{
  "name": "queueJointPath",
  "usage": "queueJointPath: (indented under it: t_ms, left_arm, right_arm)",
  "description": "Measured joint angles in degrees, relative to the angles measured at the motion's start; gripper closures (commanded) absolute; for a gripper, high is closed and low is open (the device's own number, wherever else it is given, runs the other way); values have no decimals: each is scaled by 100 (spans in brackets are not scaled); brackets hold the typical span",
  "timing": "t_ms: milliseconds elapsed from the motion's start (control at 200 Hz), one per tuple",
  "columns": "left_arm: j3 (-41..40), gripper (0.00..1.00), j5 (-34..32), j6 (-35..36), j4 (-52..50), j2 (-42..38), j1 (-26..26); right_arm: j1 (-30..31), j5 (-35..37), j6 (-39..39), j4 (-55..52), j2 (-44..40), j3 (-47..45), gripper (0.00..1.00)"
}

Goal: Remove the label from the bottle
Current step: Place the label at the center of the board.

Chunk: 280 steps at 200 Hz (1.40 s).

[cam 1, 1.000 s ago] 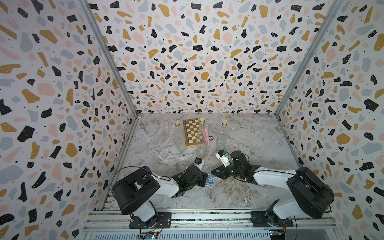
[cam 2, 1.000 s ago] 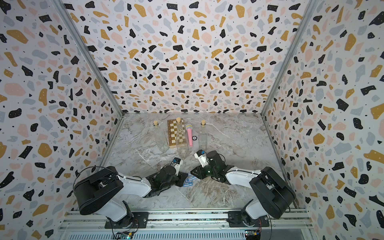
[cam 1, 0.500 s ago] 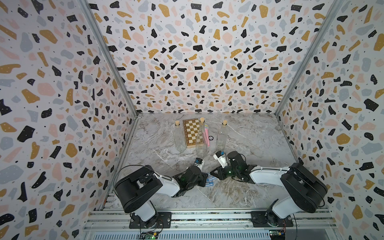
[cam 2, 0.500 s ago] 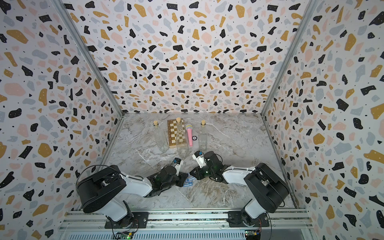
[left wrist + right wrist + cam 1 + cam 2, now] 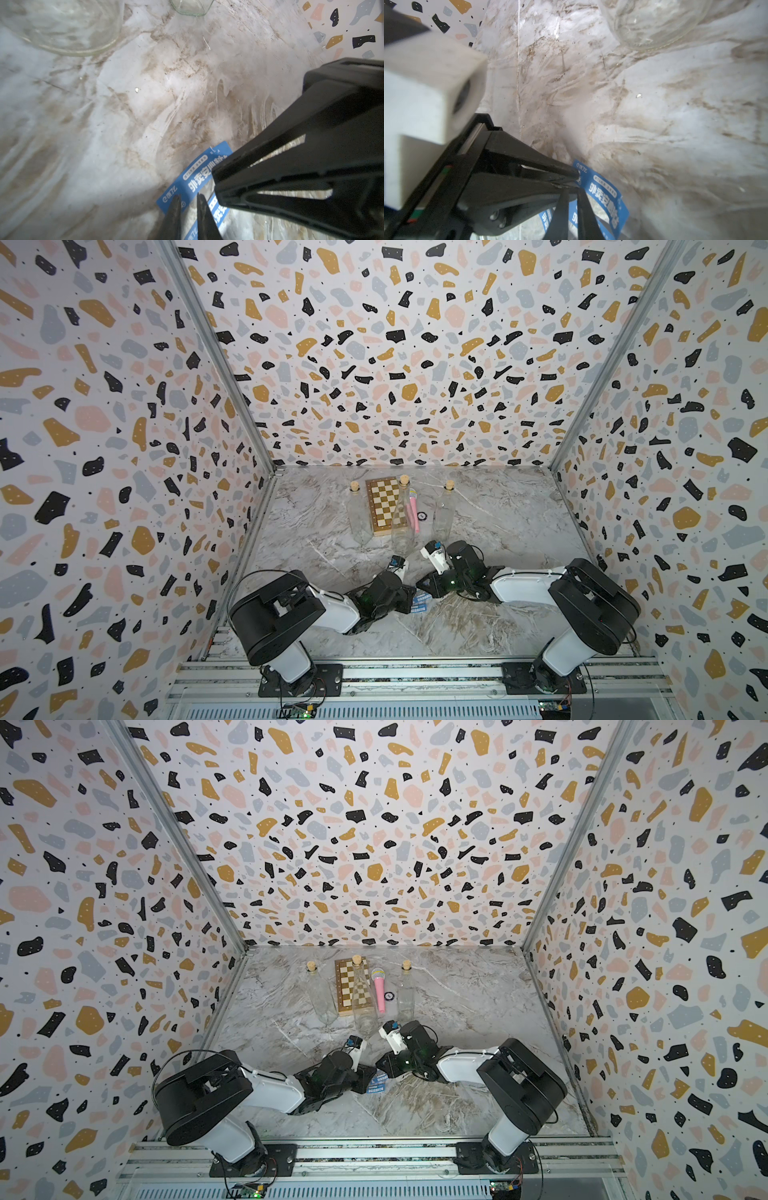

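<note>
Right wrist: right gripper [image 5: 571, 197] pinches label [image 5: 604, 193] (blue).

On both wrist cams the blue label [image 5: 187, 182] runs off frame; in top views I can't read its print, too small.

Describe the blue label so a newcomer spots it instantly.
Start at the marble tabletop and go to its near middle, where the left claw and right claw meet. Pinched between them is the blue label with white print, the only blue thing lying there; the corked glass bottles stand farther back.
</note>
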Motion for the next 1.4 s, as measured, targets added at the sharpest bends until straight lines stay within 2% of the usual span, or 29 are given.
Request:
queueJointPath:
  t_ms: [1402]
  left_arm:
    - [-24, 83, 17, -57, 157, 63, 0]
  right_arm:
    - [-125, 483, -149, -254, 258, 83, 89]
